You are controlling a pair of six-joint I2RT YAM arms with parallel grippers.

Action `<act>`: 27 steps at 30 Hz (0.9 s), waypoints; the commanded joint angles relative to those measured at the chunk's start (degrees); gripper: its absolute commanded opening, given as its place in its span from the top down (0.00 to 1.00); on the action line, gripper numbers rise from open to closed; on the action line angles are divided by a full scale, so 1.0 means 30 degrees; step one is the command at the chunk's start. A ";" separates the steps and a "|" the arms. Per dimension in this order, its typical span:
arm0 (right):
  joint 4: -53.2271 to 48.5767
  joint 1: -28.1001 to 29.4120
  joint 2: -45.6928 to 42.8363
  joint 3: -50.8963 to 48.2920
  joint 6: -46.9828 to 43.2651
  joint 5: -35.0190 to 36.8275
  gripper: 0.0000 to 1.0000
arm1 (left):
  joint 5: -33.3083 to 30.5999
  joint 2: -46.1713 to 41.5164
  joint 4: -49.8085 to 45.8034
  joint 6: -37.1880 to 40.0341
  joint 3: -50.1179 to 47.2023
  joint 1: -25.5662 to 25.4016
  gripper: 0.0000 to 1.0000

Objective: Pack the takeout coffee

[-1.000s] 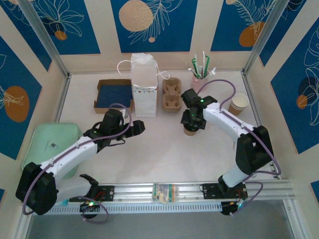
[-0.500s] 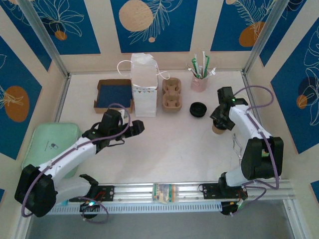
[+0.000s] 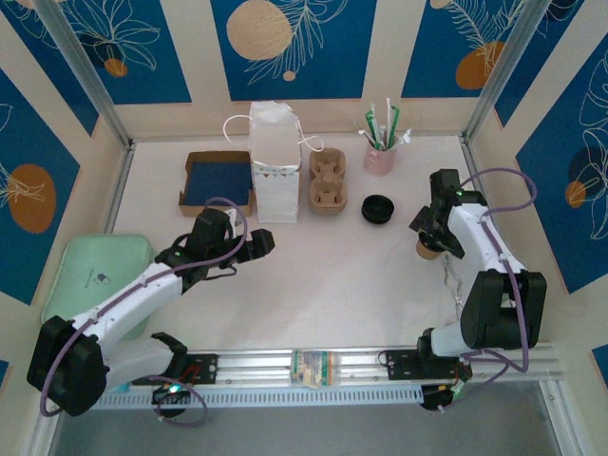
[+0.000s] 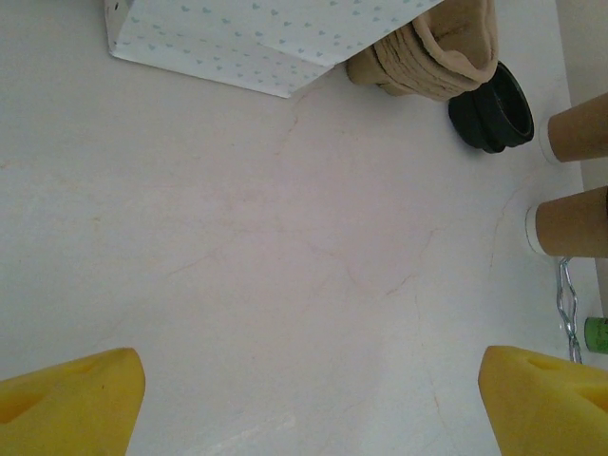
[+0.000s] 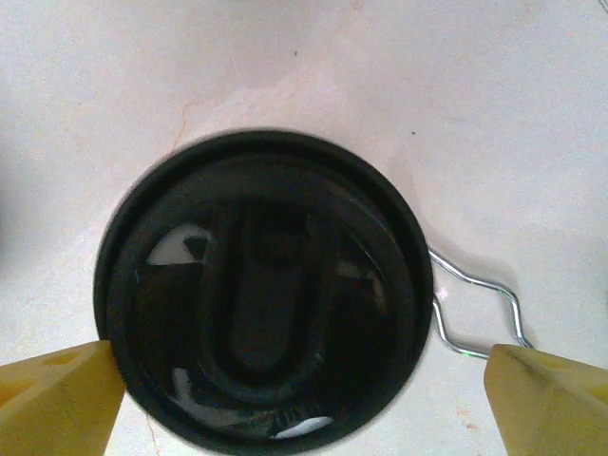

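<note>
Green tray [image 3: 95,275] lies well left of the white paper bag [image 3: 274,161], on the near side. Left claw [image 3: 258,244] is open and empty, over bare worktop [image 3: 323,285] just near-side of the bag. Its yellow fingers [image 4: 66,399] stand wide apart.

Right claw [image 3: 427,242] is open, directly over the takeout coffee [image 3: 428,254], well right of the bag and nearer. From the right wrist the black lid [image 5: 261,332] is seen from above. One finger is clear of it; the other sits at its edge, contact can't tell. The coffee stands upright on the worktop, outside the bag. A bent metal wire tool lies just beside the cup.

Loose black lids [image 3: 378,208] sit between bag and coffee. Cup carrier [image 3: 328,180] is just right of the bag, cardboard tray [image 3: 217,179] just left. Pink straw cup [image 3: 380,157] is right of the bag, farthest back.
</note>
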 commanded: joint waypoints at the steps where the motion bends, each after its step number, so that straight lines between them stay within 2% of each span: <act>1: -0.1198 0.0028 -0.1133 0.1339 -0.0462 0.0230 0.01 | 0.0117 -0.0535 -0.0401 0.0056 0.0485 0.0244 0.09; 9: -0.2292 0.0698 -0.2269 0.3725 -0.1060 -0.0561 0.00 | 0.0117 -0.0448 -0.0474 0.0089 0.0586 0.0273 0.09; 13: -0.0989 0.2310 -0.2466 0.4619 -0.2000 -0.3665 0.04 | 0.0131 -0.0367 -0.0466 0.0083 0.0667 0.0297 0.09; 18: 0.0444 0.4026 -0.0350 0.6291 -0.2338 -0.8950 0.14 | 0.0264 -0.0329 -0.0512 0.0074 0.0732 0.0360 0.09; 22: 0.0695 0.5364 0.2669 0.8279 -0.2815 -1.0471 0.20 | 0.0180 -0.0637 -0.0748 0.0089 0.0631 0.0418 0.09; 27: 0.1535 0.5814 0.5877 0.9683 -0.2466 -1.1551 0.36 | 0.0088 -0.1212 -0.1017 0.0030 0.0280 0.0562 0.09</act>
